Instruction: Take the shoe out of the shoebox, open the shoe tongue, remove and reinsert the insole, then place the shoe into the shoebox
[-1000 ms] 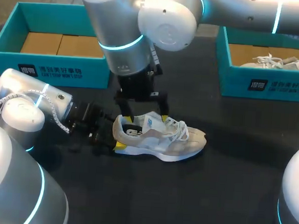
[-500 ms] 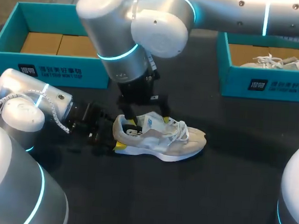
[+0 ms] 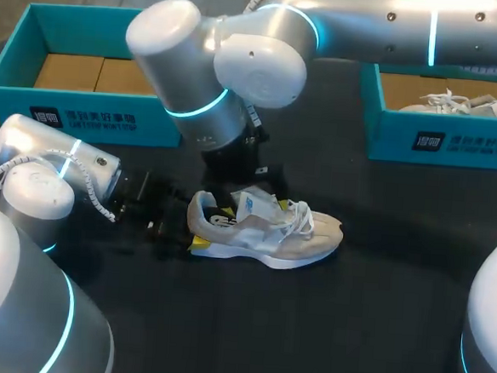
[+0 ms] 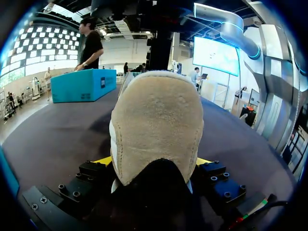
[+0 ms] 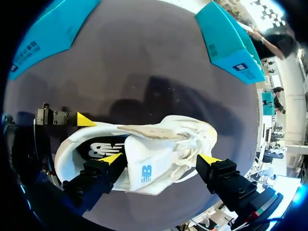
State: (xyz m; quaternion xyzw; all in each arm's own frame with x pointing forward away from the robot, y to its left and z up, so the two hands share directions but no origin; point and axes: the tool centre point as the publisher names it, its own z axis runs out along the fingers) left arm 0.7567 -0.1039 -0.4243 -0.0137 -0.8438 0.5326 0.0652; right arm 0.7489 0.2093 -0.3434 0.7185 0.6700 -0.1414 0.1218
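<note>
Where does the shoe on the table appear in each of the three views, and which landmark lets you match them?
Head view: the shoe lies on the table, its heel in the left gripper.
Left wrist view: the heel stands between that gripper's fingers.
Right wrist view: it lies directly under the right gripper.
Shared landmark: the left gripper's yellow tips at the heel.

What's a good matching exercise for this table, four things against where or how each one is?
Things:
1. left gripper
2. right gripper
3. left shoebox
4. right shoebox

States:
A. holds a white shoe
B. shut on the heel of the sneaker
C. open, above the sneaker's opening
D. holds only brown cardboard

Pairs: 1-B, 2-C, 3-D, 4-A
</note>
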